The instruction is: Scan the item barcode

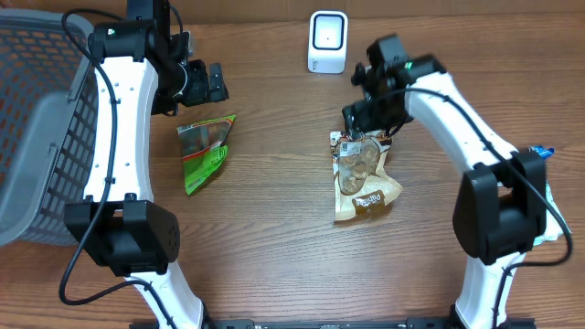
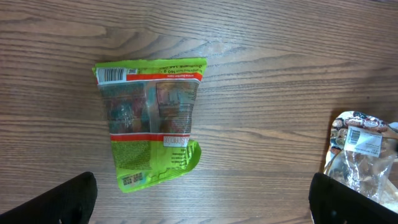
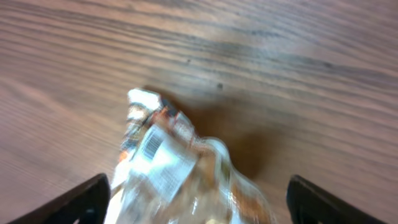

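1. Just under the right hand (image 1: 368, 117), between its fingers (image 3: 87, 199): the crumpled top end of the brown snack pouch (image 1: 363, 174), flat on the table (image 1: 274, 238).
2. Spread wide, pinching nothing; too blurred in the wrist view to tell whether either finger brushes the film.
3. Long axis from the hand straight back toward the right arm's base, so only the near end within reach, the rest trailing behind and below.
4. At that same hand-side end, face up: the white barcode label (image 3: 155, 152).
5. Ahead of the right hand and a little to its left, well apart from the pouch: the scanner (image 1: 327, 41), upright.
6. Over on the other side, the left hand (image 1: 203, 82), also spread and empty, hovering with the green pouch (image 2: 152, 121) below it, and the brown pouch far off to its right.
7. Judged from this: clearly the right hand's job, being much the nearer.
8. Probably calls for closing on the crumpled top, lifting, then tipping the label forward toward the scanner.
9. Possible trouble: covering the label with a finger, since grip point and barcode sit at the same end.
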### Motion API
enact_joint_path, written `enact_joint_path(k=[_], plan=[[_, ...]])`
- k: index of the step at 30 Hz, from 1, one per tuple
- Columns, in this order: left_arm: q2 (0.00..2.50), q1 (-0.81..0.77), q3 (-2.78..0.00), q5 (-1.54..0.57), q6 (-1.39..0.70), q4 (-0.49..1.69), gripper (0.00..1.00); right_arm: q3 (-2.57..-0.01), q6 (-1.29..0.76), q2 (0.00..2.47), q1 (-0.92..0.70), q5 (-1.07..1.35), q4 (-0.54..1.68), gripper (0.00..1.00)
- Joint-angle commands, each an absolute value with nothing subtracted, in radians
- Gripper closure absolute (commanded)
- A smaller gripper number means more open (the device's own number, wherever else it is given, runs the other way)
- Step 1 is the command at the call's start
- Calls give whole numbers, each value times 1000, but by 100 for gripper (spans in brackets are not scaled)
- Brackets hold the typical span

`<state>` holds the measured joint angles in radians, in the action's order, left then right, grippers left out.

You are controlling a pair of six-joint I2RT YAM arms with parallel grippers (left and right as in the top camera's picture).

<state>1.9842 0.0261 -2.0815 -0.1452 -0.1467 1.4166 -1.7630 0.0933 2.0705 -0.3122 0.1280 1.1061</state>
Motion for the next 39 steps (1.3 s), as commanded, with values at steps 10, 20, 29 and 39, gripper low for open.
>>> enact_joint_path(k=[10, 20, 29, 39], plan=[[1991, 19, -2078, -154, -138, 1415, 0, -1787, -35, 1929, -190, 366, 1472, 2], [1991, 19, -2078, -154, -138, 1415, 0, -1454, -106, 1926, -173, 286, 1206, 2], [1991, 19, -2078, -154, -138, 1415, 0, -1271, -128, 1926, -192, 404, 942, 2], [1991, 19, -2078, -154, -138, 1415, 0, -1254, -213, 1922, -195, 467, 844, 5]])
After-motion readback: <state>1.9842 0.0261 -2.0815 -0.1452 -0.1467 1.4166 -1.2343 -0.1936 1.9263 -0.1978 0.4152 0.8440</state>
